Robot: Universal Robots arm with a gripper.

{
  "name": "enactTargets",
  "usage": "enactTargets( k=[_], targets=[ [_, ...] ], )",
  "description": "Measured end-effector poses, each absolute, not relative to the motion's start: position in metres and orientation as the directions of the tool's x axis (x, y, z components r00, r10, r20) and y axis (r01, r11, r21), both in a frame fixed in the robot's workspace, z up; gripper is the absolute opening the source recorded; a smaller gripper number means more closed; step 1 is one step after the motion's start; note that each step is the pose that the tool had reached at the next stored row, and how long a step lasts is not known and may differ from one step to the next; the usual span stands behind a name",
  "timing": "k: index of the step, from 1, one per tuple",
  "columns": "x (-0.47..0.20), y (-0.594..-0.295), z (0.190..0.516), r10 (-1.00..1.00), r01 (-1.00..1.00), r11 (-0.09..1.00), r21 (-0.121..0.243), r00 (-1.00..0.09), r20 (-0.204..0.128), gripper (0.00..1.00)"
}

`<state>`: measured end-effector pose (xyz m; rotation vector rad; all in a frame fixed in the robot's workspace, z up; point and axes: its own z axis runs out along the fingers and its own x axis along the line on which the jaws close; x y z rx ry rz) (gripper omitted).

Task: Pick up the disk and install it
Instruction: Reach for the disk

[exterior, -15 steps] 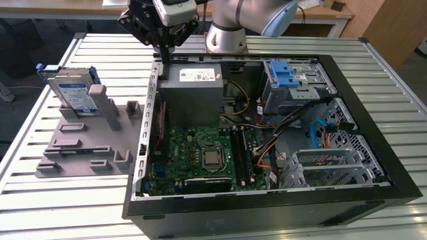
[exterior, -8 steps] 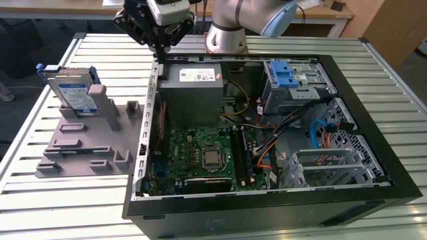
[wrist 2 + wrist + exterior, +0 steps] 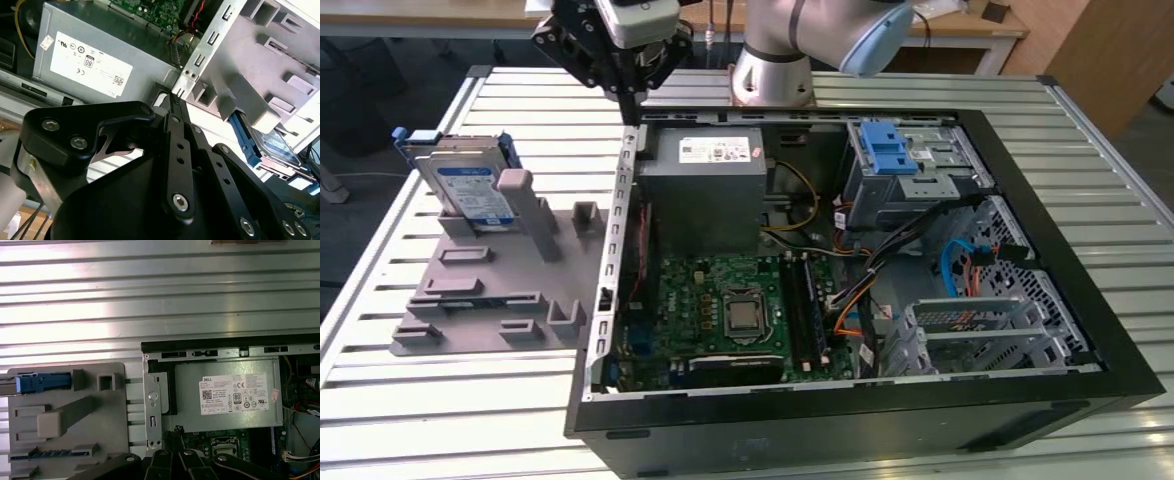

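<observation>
The disk [image 3: 467,185] is a silver drive with a blue-and-white label in a blue bracket. It stands on edge, leaning in the grey holder [image 3: 494,290] on the table, at the exterior view's left. The second wrist view shows the disk [image 3: 277,145] behind the holder's blocks, and the first wrist view shows the disk's blue edge [image 3: 42,382]. My gripper [image 3: 631,105] hangs over the back left corner of the open computer case, apart from the disk. Its black fingers [image 3: 172,130] are pressed together, shut on nothing.
The open computer case [image 3: 1067,380] lies on the slatted metal table [image 3: 427,400]. Inside are a grey power supply [image 3: 707,190], a green motherboard [image 3: 720,310], cables, and a silver cage with a blue latch [image 3: 894,150] at the back right.
</observation>
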<state>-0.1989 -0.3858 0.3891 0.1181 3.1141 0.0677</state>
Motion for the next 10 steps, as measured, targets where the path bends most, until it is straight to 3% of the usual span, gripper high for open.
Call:
enactTargets(
  k=[10],
  targets=[
    [-0.211,-0.383,0.388,0.076,0.075,0.996,0.044,-0.997,-0.021,0.11]
  ],
)
